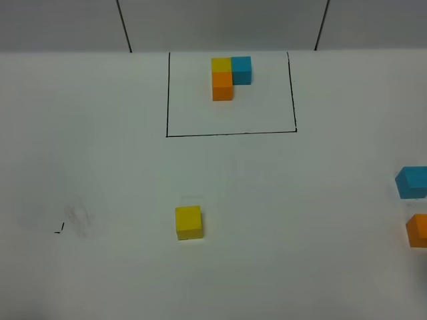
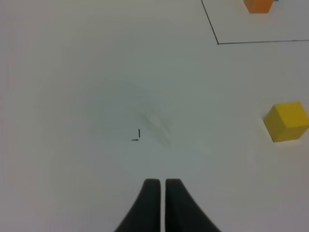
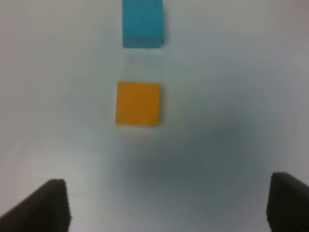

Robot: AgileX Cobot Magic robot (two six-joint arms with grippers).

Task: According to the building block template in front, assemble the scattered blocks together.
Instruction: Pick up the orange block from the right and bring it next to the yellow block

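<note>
The building block template (image 1: 229, 77), a small L of yellow, blue and orange cubes, sits at the back inside a black rectangle outline (image 1: 230, 134). The loose yellow cube (image 1: 189, 222) lies mid-table; it also shows in the left wrist view (image 2: 287, 121). The loose blue cube (image 1: 412, 181) and orange cube (image 1: 418, 230) lie at the right edge. My left gripper (image 2: 157, 186) is shut and empty, high over bare table, well apart from the yellow cube. My right gripper (image 3: 169, 205) is open above the table, with the orange cube (image 3: 138, 103) ahead of it and the blue cube (image 3: 142, 23) beyond. Neither gripper shows in the exterior view.
A small black mark (image 1: 60, 229) and a faint smudge sit on the white table at the left; the mark also shows in the left wrist view (image 2: 136, 135). The table's back edge meets a grey wall (image 1: 220, 23) just behind the template.
</note>
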